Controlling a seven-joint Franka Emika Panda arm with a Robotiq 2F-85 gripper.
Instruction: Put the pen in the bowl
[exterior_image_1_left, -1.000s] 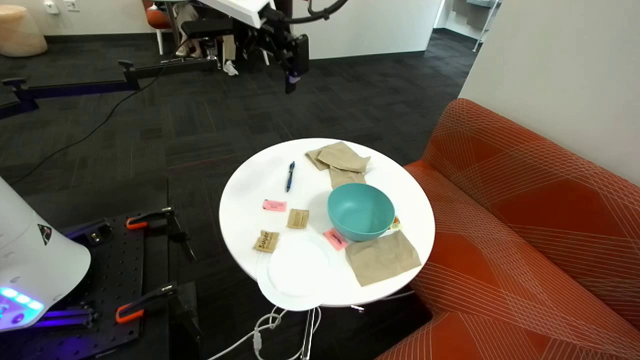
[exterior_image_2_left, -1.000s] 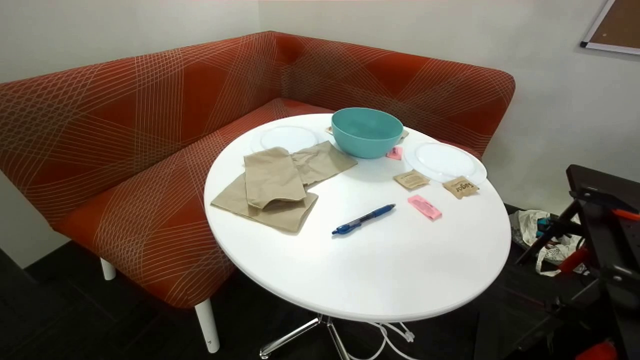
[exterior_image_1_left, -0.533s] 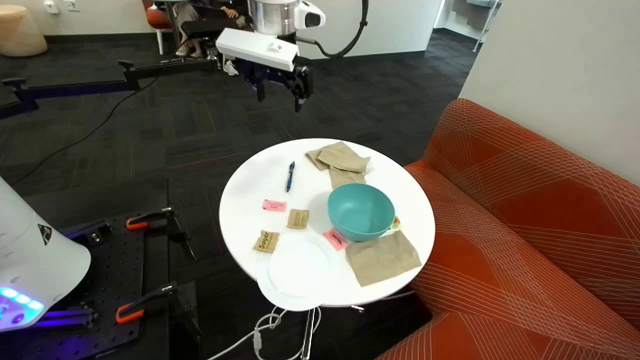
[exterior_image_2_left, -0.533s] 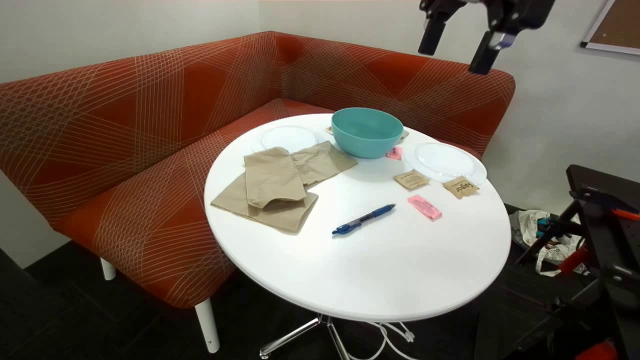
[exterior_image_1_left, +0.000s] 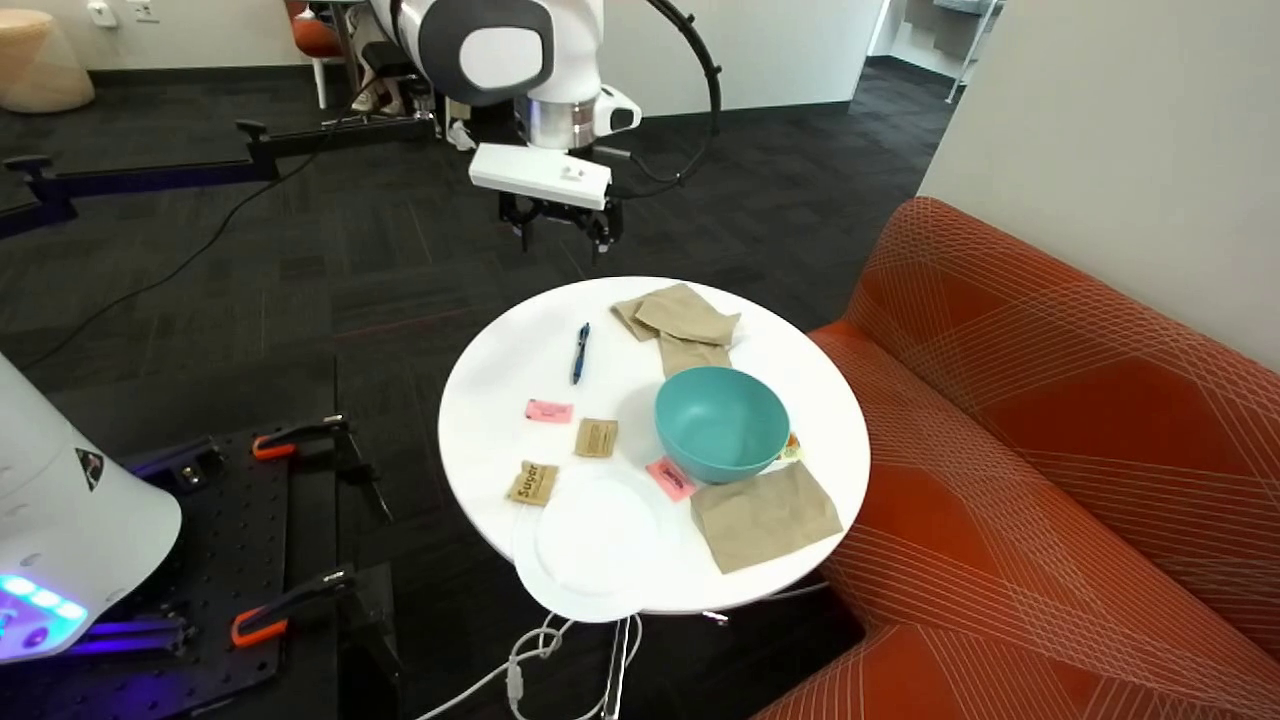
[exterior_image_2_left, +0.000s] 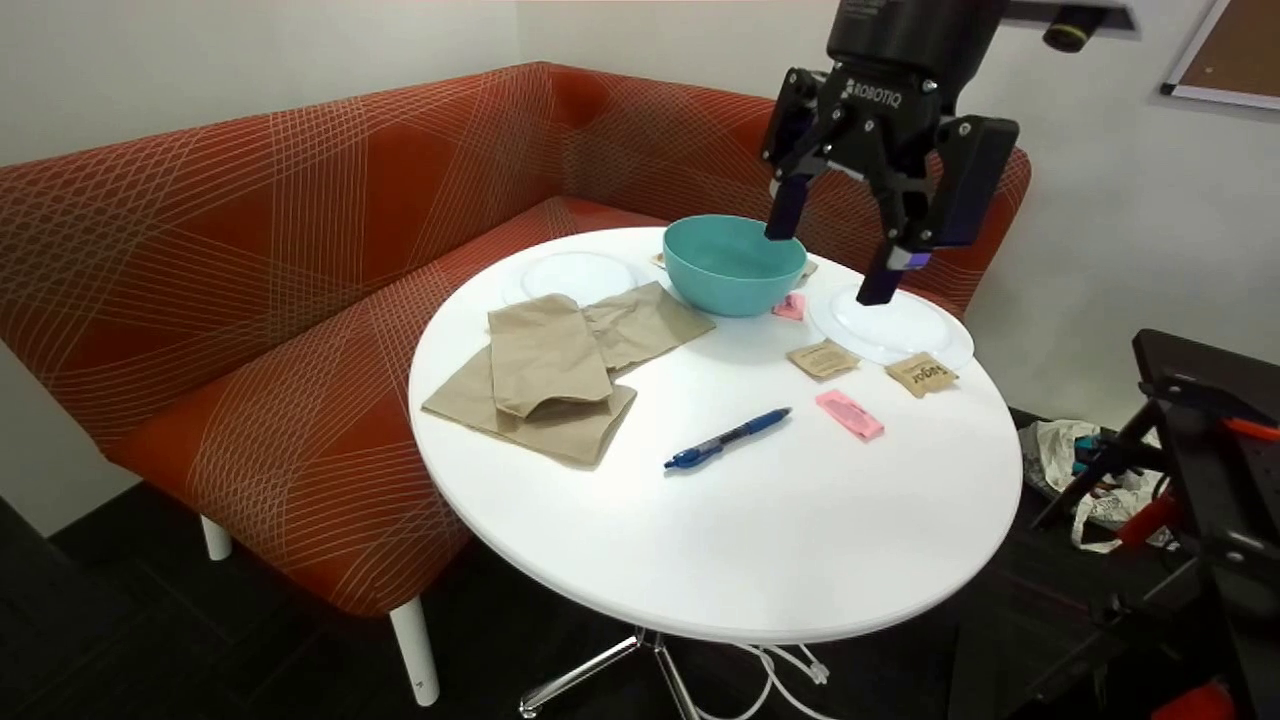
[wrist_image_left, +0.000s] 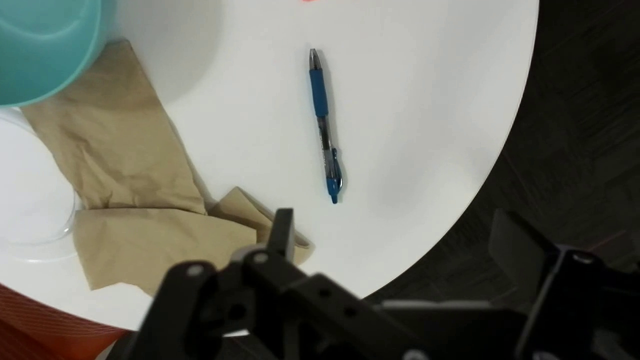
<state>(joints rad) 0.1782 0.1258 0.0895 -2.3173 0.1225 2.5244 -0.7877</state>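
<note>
The dark blue pen (exterior_image_1_left: 580, 353) lies flat on the round white table, and it also shows in an exterior view (exterior_image_2_left: 728, 440). In the wrist view the whole pen (wrist_image_left: 322, 125) shows beyond the fingertips. The teal bowl (exterior_image_1_left: 722, 424) stands upright on the table. It shows in an exterior view (exterior_image_2_left: 735, 290) and at the top left of the wrist view (wrist_image_left: 45, 65), and its visible inside is bare. My gripper (exterior_image_1_left: 561, 250) is open and empty, above table height; it also shows in an exterior view (exterior_image_2_left: 832, 258). In the wrist view its fingers (wrist_image_left: 392, 227) are wide apart.
Tan folded napkins (exterior_image_2_left: 550, 360) lie beside the pen. A pink packet (exterior_image_2_left: 850, 413) and tan sugar packets (exterior_image_2_left: 823, 358) lie nearby. A clear plate (exterior_image_2_left: 890, 325) sits near the bowl. A red couch (exterior_image_1_left: 1000, 450) borders the white table (exterior_image_1_left: 500, 350).
My arm has come down into the second exterior view, and the gripper has lowered toward the table, turning its fingers downward. The pen and the bowl have not moved.
</note>
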